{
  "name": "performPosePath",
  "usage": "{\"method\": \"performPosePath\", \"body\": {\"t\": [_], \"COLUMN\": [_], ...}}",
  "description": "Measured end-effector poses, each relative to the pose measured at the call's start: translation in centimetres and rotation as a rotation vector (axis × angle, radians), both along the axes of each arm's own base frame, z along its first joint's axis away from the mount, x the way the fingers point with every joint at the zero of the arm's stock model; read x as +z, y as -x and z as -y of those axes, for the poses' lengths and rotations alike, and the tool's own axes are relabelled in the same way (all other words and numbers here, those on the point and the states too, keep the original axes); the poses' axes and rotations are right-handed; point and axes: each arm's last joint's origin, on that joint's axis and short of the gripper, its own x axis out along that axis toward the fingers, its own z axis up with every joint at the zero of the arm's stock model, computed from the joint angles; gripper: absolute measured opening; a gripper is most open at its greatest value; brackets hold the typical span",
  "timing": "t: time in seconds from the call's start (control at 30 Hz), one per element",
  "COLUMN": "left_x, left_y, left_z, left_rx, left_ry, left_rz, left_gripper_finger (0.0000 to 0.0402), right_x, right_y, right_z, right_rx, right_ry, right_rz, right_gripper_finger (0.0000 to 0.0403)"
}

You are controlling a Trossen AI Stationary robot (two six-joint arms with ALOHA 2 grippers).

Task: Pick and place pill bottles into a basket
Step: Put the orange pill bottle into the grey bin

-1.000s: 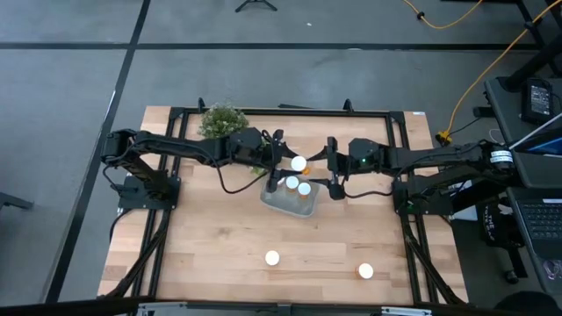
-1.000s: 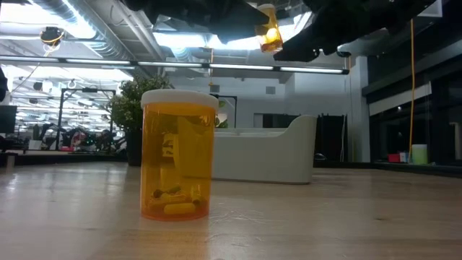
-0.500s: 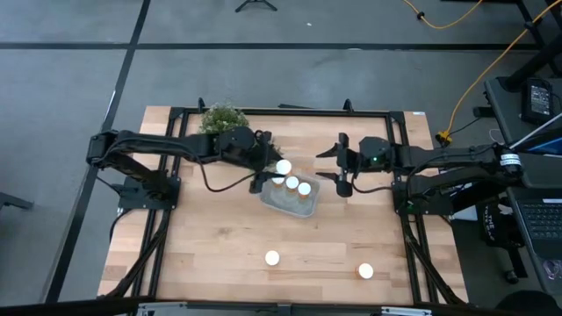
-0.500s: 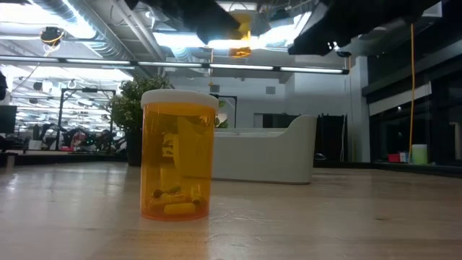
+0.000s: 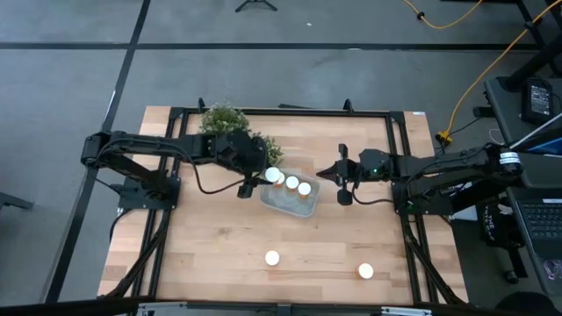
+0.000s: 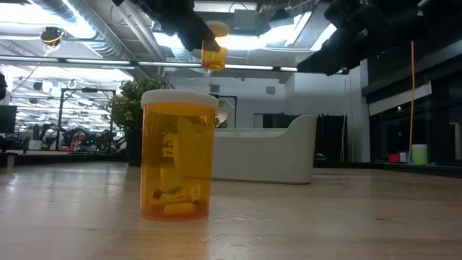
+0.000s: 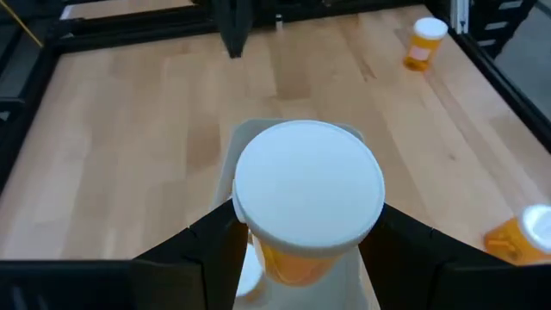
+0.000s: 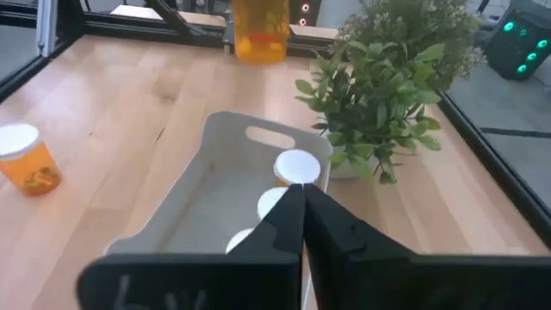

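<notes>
Bottle (image 5: 275, 175) with its white cap up is sitting clamped between the left gripper's (image 7: 297, 237) two fingers, hanging in the air over the basket's (image 5: 279, 203) end nearest the plants. In the low view this bottle (image 6: 213, 48) is showing high above the table (image 5: 211, 246), upright. Three more bottles (image 5: 299, 187) are standing inside the basket, caps up, side by side. A fifth bottle (image 5: 272, 259) is standing on the table near its front edge, well apart from the basket, and a sixth (image 5: 365, 271) is standing further toward the right arm's side. The low view is showing one bottle (image 6: 178, 154) close up, upright on the wood.

The right gripper (image 5: 342, 175) is hovering just beside the basket's other end, off the table, and its fingers (image 8: 340, 232) are pressing together with nothing between them. One plant (image 5: 223, 118) is standing at the table's far edge, and a second plant (image 8: 387, 95) is standing right beside the basket.
</notes>
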Motion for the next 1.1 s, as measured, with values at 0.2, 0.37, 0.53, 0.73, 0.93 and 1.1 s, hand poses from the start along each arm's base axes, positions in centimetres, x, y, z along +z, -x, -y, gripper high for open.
{"method": "performPosePath", "body": {"t": [0.2,0.37,0.53,0.73,0.93,1.1], "left_x": [-0.1,0.0,-1.0,-3.9,-6.1,-7.6], "left_y": [-0.1,-0.2,-1.1,-1.9,-1.5,-1.2], "left_z": [1.6,2.5,2.8,2.7,2.7,2.2], "left_rx": [-0.056,-0.083,-0.086,-0.08,-0.066,-0.026], "left_ry": [0.003,-0.001,0.004,0.005,0.02,0.006], "left_rz": [-0.002,0.001,-0.008,-0.031,0.017,0.066], "left_gripper_finger": [0.02,0.02,0.02,0.02,0.02,0.02], "right_x": [-0.6,-0.5,-0.5,-0.7,-0.7,-0.5], "right_y": [0.2,0.2,0.2,0.2,0.2,0.2], "right_z": [0.0,0.0,0.0,-0.2,-0.9,-1.0], "right_rx": [0.001,0.0,-0.001,-0.003,0.025,0.034], "right_ry": [0.003,0.002,-0.002,-0.047,-0.053,-0.05], "right_rz": [0.049,0.058,0.062,0.049,0.049,0.067], "right_gripper_finger": [0.0005,0.0008,0.0009,0.0009,0.0009,0.0009]}}
